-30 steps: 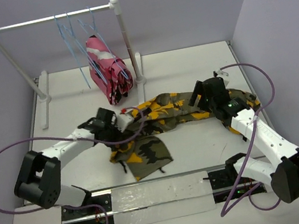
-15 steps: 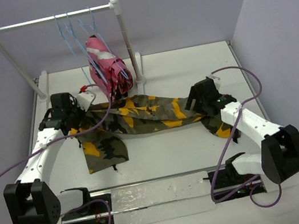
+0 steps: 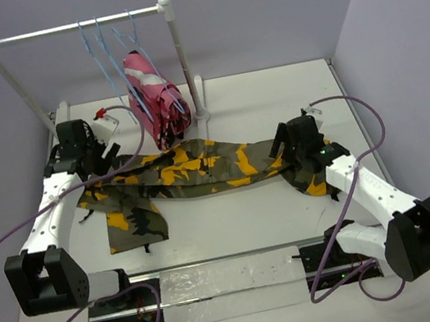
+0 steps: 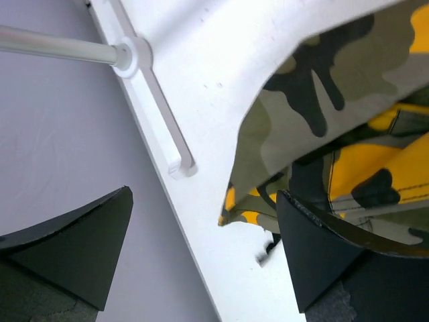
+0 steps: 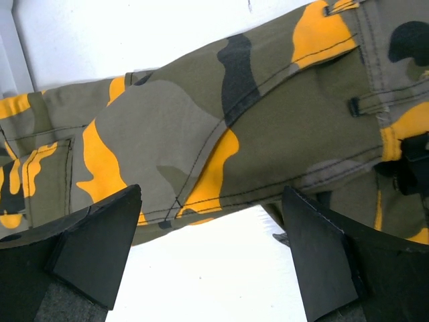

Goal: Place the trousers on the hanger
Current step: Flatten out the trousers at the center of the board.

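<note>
The olive, black and orange camouflage trousers (image 3: 199, 164) lie stretched across the table from left to right, one leg end folded toward the front left. My left gripper (image 3: 90, 168) hovers over their left end, by the table's left edge. In the left wrist view it (image 4: 204, 194) stands open over bare table, the trousers (image 4: 322, 80) beside its right finger. My right gripper (image 3: 285, 142) is open just above the trousers' right end (image 5: 234, 114), its jaws (image 5: 211, 191) wide with nothing held. Several light-blue hangers (image 3: 105, 55) hang on the rail.
The white rail stand (image 3: 74, 25) stands at the back left, its foot (image 4: 161, 100) near my left gripper. A pink camouflage garment (image 3: 152, 97) hangs from one hanger by the right post. Purple walls close the table on the left and right.
My left gripper carried the trousers' left end back and to the left, then opened and let go. The trousers went from bunched to stretched out. The right gripper stayed open.
</note>
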You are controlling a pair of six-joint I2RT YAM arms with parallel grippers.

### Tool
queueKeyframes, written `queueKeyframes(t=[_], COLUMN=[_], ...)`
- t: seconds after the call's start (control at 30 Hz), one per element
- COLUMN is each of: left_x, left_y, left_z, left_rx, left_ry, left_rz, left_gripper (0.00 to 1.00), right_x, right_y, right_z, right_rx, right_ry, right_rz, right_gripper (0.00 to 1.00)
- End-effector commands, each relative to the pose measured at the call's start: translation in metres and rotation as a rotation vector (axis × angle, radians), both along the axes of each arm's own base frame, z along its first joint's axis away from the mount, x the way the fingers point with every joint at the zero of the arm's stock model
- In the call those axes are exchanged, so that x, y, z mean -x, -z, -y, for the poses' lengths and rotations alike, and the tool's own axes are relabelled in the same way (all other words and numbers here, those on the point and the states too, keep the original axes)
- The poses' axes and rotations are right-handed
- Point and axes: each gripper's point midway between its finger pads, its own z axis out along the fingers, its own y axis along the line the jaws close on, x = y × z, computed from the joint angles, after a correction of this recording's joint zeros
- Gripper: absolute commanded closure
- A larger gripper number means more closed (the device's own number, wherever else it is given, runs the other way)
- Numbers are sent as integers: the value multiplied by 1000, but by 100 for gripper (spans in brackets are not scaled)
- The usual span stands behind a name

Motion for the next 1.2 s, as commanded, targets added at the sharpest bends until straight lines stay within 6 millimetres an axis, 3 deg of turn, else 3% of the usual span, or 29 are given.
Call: queueKeyframes(t=[0.0,0.2,0.27,0.3,0.37,0.4,0.47,0.6,0.73,0.9,0.97,1.17], left_x=[21,91,124,132,162,164,169,153,148,146,152,158], left_y=[-23,-19,10,15,54,55,76,94,126,150,160,194], left_z=[7,13,6,3,-6,-12,-12,-6,-13,-6,-10,-21], left_rx=[177,364,372,370,384,388,462,560,565,545,482,400], left_ry=[-74,-100,-138,-149,-199,-219,-256,-320,-424,-462,-472,-494], left_rz=[8,-160,-294,-324,-478,-477,-547,-579,-638,-657,-661,-672], left_gripper=[1,1,9,12,19,19,19,16,10,6,7,27], right_x=[7,7,5,5,5,5,5,5,8,10,9,6], right_y=[-12,-24,-30,-32,-36,-37,-39,-37,-28,-20,-20,-28], right_z=[11,12,14,14,16,17,19,21,25,30,31,34], right_rx=[23,10,11,13,22,26,38,54,69,98,102,92], right_ry=[36,51,57,55,57,58,59,62,68,75,84,118], right_rz=[46,83,100,104,120,123,131,130,122,113,116,145], right_gripper=[7,7,7,8,8,8,8,8,8,8,8,8])
